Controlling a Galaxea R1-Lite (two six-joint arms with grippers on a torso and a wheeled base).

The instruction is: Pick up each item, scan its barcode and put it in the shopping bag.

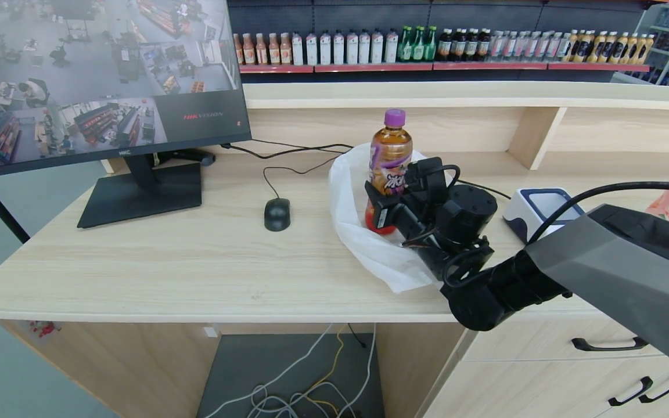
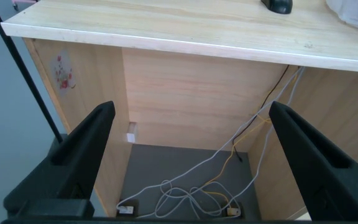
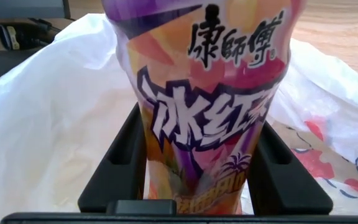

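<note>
I find my right gripper opening around the upright purple-capped amber drink bottle at frame centre, its base within the crumpled white plastic shopping bag, evidently for depositing; my left gripper hangs spread and idle.

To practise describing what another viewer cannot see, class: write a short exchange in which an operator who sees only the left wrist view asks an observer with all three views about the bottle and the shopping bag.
Operator: My view has no bottle in it. Where is it?
Observer: The right gripper is opening around it, one finger on each side of the label, and the bottle stands upright.
Operator: I can make out a corner of something white on the counter. Is the bottle near that?
Observer: That is the shopping bag. The bottle's red base appears to sit down inside the bag's open folds.
</note>
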